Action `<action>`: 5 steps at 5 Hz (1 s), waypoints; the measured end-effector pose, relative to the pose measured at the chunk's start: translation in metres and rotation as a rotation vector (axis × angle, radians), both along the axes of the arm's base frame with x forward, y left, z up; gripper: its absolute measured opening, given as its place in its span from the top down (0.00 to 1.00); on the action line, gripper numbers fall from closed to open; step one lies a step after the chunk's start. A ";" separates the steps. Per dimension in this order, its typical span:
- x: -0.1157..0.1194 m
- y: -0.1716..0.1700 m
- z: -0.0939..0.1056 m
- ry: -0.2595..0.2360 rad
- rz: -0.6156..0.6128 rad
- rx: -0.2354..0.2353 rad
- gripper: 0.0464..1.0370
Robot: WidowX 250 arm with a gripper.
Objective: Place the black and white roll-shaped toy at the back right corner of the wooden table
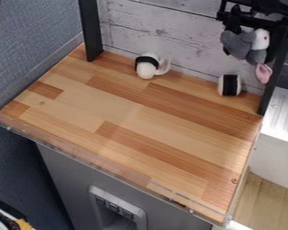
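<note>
At the top right, high over the back right corner of the wooden surface, hangs my gripper. It is shut on a grey plush toy with a white part and a pink piece dangling lower right. Below and slightly left of the plush, a white object with a black band stands near the back wall. Farther left along that wall, a rounded white object with a black band rests against a whitish, partly see-through piece.
A white plank wall closes off the back, with a black post at its left. Along the front edge runs a low clear rim. A metallic ridged surface lies to the right.
</note>
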State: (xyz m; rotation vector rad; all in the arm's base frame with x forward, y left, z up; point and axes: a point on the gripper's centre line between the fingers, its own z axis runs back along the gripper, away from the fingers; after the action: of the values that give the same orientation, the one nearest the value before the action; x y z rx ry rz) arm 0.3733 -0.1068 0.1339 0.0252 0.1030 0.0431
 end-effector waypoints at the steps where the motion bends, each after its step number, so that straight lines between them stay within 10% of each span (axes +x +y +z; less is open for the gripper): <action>1: 0.000 0.000 0.000 0.000 -0.075 -0.007 0.28; 5: 0.000 0.000 0.001 0.007 -0.041 -0.004 0.28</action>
State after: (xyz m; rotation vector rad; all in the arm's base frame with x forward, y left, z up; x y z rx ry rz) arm 0.3733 -0.1070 0.1345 0.0232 0.1098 0.0017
